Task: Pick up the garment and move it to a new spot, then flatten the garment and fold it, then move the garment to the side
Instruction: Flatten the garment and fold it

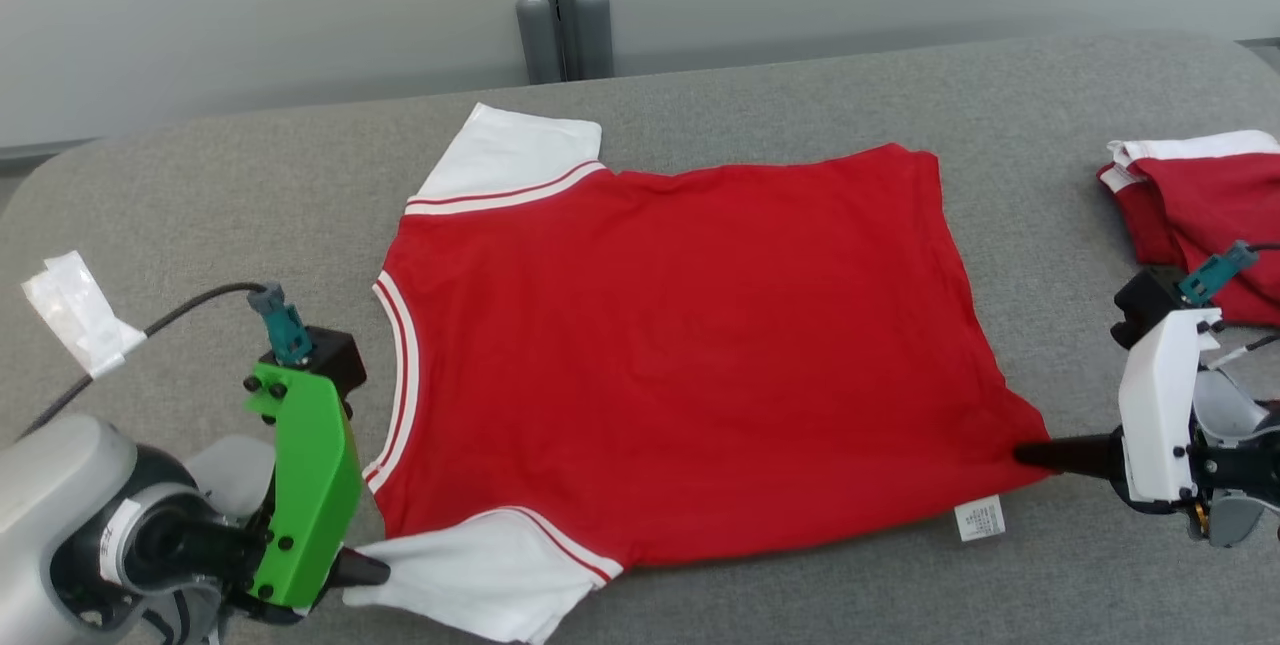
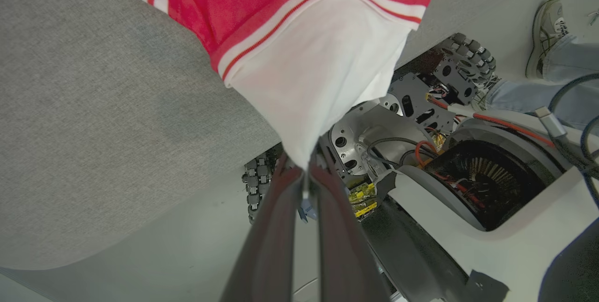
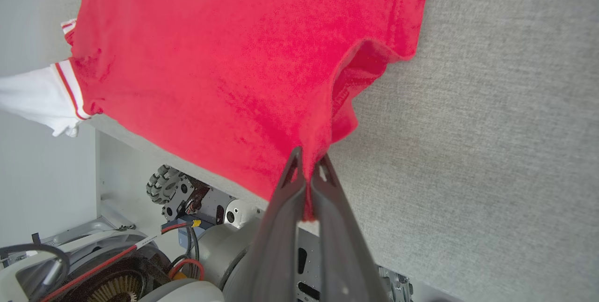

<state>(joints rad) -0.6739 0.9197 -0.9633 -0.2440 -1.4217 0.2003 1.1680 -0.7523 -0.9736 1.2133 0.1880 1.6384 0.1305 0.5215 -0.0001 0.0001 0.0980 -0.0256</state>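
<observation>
The red T-shirt with white sleeves (image 1: 680, 355) lies spread on the grey padded surface (image 1: 900, 75), at its front edge. The left tool (image 1: 368, 570) clamps a sleeve, and the right tool (image 1: 1025, 453) clamps the hem corner. Flattening looks nearly complete; folding and side placement remain.

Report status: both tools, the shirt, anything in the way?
left tool shut on red shirt at white sleeve; right tool shut at hem corner. Shirt spread on table. Second garment apart, right.

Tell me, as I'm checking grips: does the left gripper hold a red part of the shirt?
No, the left gripper pinches the white sleeve.
</observation>
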